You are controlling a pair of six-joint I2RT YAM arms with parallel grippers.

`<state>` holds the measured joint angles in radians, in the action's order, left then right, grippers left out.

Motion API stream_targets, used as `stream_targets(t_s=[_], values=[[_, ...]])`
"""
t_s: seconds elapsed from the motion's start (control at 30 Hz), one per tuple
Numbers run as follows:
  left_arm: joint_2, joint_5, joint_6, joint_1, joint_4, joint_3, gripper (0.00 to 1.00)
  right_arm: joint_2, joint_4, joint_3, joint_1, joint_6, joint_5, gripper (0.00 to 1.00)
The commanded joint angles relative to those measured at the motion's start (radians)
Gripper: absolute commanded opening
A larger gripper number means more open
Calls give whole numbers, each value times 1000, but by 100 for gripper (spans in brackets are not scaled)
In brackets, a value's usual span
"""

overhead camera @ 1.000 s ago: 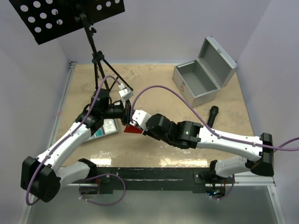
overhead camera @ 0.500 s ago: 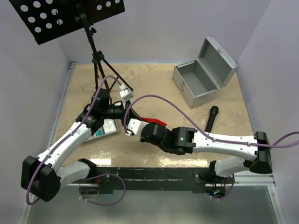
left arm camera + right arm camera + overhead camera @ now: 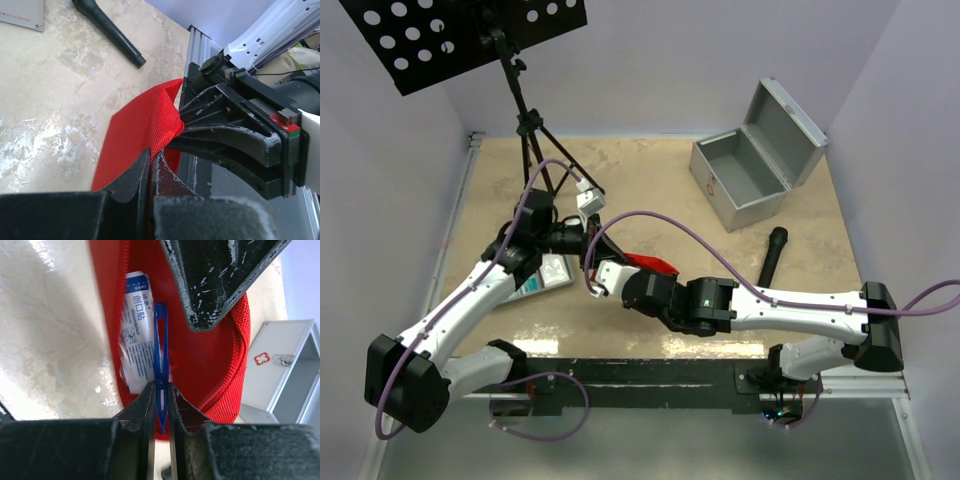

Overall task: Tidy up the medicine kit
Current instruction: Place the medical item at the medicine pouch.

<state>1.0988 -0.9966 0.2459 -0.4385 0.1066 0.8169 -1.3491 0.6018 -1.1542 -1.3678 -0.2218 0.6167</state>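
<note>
Red woven fabric, soft and floppy, makes up the pouch. It will fold wherever it is pinched, so the firmer seam at its mouth looks like the best place to hold it. The left gripper has it there, fingers clamped fully together on the fabric edge at bottom centre of the left wrist view. From overhead the pouch is held above the table at mid-frame, between the two wrists. The right gripper is pinched tight on a thin blue tool, probably plastic tweezers. The tool is light and springy, likely to twist if nudged, and it points into the open mouth beside a white sachet lying inside. The left finger crowds the top of that opening, so the way in looks narrow. The metal case, rigid and open, stands well apart at upper right, with a black cylinder just below it. A tripod stand is at upper left, and a flat pack lies under the left arm.
</note>
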Motion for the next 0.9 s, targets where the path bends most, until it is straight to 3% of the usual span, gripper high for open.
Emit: stream_targets(t_s=[0.0, 0.07, 0.2, 0.37, 0.6, 0.87], values=[[-37, -86, 49, 1, -90, 7, 0, -1, -42, -13, -5, -16, 92, 0], [-42, -85, 50, 1, -90, -2, 0, -15, -39, -30, -5, -13, 88, 3], [-45, -73, 49, 1, -90, -10, 0, -24, -36, -48, -4, 7, 97, 25], [-43, -2, 35, 1, -73, -15, 0, -1, -36, -84, -4, 36, 81, 38], [-25, 79, 69, 3, -90, -21, 0, 27, -45, -130, -4, 75, 37, 49], [-31, 130, 119, 3, -165, -64, 0, 85, -60, -153, -2, 172, 30, 53]])
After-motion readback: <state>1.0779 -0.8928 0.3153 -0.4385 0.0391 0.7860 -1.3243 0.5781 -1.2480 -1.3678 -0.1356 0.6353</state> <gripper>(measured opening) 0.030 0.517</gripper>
